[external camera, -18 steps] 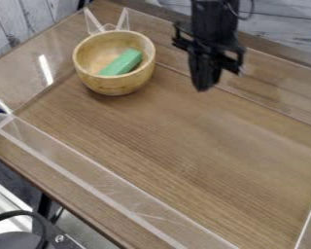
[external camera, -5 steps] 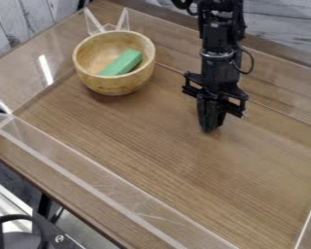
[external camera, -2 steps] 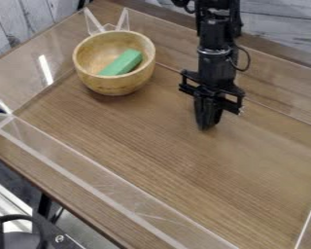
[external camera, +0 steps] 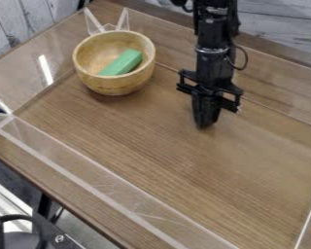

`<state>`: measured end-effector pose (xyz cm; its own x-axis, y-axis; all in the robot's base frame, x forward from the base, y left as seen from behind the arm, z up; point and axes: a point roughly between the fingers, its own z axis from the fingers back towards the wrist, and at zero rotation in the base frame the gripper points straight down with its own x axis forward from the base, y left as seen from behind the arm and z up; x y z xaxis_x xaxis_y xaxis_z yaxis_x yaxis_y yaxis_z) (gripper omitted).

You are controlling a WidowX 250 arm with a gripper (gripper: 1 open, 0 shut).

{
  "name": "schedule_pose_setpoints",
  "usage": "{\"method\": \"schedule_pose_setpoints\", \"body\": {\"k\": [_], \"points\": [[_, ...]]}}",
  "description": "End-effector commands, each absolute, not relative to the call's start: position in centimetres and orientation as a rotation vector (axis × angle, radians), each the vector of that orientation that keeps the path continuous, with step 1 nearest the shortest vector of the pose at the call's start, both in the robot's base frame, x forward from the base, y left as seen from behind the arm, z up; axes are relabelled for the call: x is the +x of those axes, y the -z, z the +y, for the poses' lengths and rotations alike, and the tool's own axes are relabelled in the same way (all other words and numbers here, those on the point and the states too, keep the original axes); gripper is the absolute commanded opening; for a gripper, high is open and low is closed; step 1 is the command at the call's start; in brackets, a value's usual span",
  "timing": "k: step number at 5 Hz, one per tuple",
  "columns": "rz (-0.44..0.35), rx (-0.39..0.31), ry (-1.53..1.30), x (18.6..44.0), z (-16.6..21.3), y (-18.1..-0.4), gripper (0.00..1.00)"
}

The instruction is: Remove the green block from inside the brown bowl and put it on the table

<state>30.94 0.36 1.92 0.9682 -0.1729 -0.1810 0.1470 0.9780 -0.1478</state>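
A small bright green block (external camera: 120, 63) lies inside the round tan brown bowl (external camera: 114, 80), which stands at the back left of the wood-grain table (external camera: 171, 165). My black gripper (external camera: 208, 119) hangs to the right of the bowl, well apart from it. It points down at the tabletop with its fingers shut together and nothing between them. Its tips are just above or at the wood; contact cannot be told.
Clear transparent walls (external camera: 67, 160) run along the table's edges, low at the front left and back. A white wire object (external camera: 104, 21) stands behind the bowl. Bare wood stretches in front of the gripper and bowl.
Over the last second the gripper has edged slightly left, little more than nothing. Earlier it hung higher above the table and has come down. The block and bowl have not moved.
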Motion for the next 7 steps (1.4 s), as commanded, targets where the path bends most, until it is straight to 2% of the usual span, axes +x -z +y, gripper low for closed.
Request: {"method": "schedule_pose_setpoints", "body": {"k": [1, 2, 3, 4, 5, 6, 7], "points": [[0.196, -0.129, 0.125, 30.9, 1.3, -1.9, 0.0], [0.201, -0.132, 0.118, 30.9, 1.4, -1.8, 0.0], [0.205, -0.135, 0.113, 30.8, 1.4, -1.9, 1.0], [0.212, -0.137, 0.108, 30.7, 1.5, -1.9, 0.0], [0.21, -0.137, 0.102, 30.7, 1.6, -2.1, 1.0], [0.212, -0.137, 0.096, 30.6, 1.7, -2.3, 1.0], [0.153, -0.139, 0.09, 30.5, 1.8, -4.9, 1.0]]}}
